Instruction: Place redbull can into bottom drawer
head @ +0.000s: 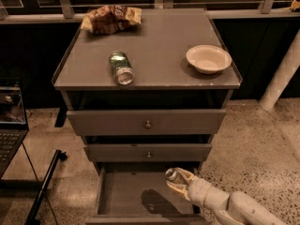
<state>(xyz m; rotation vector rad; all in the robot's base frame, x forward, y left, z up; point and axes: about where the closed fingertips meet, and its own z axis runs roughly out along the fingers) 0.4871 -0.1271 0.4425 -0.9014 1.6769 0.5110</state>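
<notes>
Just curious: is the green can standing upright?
No, the green can lies on its side on the cabinet top, while the tool holds the redbull can over the bottom drawer.

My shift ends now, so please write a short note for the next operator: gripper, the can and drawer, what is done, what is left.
Gripper: shut on the redbull can, over the right side of the open bottom drawer.
Redbull can: held above the drawer floor, not yet set down.
Done: drawer is open, can is picked up.
Left: lower the can, release it, take the arm out.
On the cabinet top: green can, bowl, snack bag. Not part of the job.
</notes>
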